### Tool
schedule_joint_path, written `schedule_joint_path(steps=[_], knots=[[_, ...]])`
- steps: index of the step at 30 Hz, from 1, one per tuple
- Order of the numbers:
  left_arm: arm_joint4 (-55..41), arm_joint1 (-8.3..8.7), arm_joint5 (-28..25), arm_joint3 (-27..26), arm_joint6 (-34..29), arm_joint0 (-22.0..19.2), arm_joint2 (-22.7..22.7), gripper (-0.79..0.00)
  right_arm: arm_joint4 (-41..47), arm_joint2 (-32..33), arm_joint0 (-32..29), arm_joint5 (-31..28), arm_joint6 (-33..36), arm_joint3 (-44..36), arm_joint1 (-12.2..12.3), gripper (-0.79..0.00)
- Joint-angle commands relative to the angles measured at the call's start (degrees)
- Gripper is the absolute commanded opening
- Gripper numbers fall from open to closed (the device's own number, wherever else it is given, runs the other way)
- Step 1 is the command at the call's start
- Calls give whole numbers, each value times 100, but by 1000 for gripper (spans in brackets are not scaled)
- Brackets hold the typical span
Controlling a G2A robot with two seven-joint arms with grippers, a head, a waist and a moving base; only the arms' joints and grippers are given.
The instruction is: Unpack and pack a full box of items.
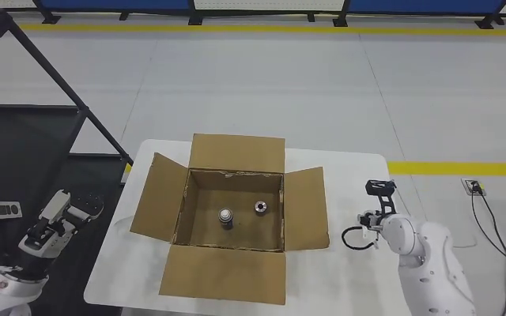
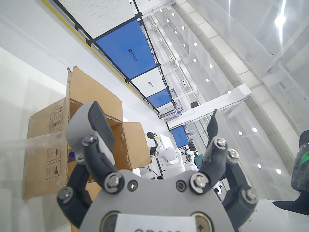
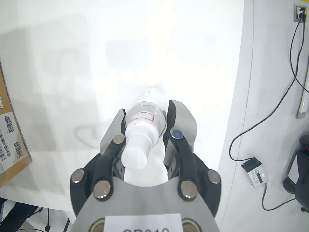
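Top view: the cardboard box stands open in the middle of the white table, with all four flaps folded outward. Two items are on its floor: a small bottle standing upright and, near it, a round item that I cannot identify more exactly. The right arm is over the bare right part of the table, beside the box. The left arm is off the table's left edge.

Left wrist view: the left gripper is released. Its dark ribbed pads are wide apart with nothing between them, and it points up toward the ceiling. The box shows from the side: matte brown corrugated board with ragged edges.

Right wrist view: the right gripper is grasping a clear bottle at its shoulder, above the table and apart from the box corner. The body is smooth, round, transparent plastic, and the white neck and cap point toward the camera. The bottle sits tilted between the pads.

I think the risk is here: smooth round plastic held tilted may turn or slip. If it is set down not vertical, it could fall over and roll on the slick table. An arm reaching for the two items may also catch a flap and push the light box.
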Motion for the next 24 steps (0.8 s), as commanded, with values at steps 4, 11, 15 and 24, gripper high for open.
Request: schedule_joint_path(steps=[4, 11, 15, 24], knots=[[0, 0, 0, 0, 0, 0, 0, 0, 63, 86, -213, 74, 29, -376, 21, 0], [0, 0, 0, 0, 0, 0, 0, 0, -336, 186, -759, 480, 30, -2191, 52, 0], [0, 0, 0, 0, 0, 0, 0, 0, -618, -162, -1028, 381, 24, -4117, 49, 0], [-221, 23, -13, 61, -58, 92, -162, 0, 397, -3046, 880, -986, 462, -3804, -185, 0]])
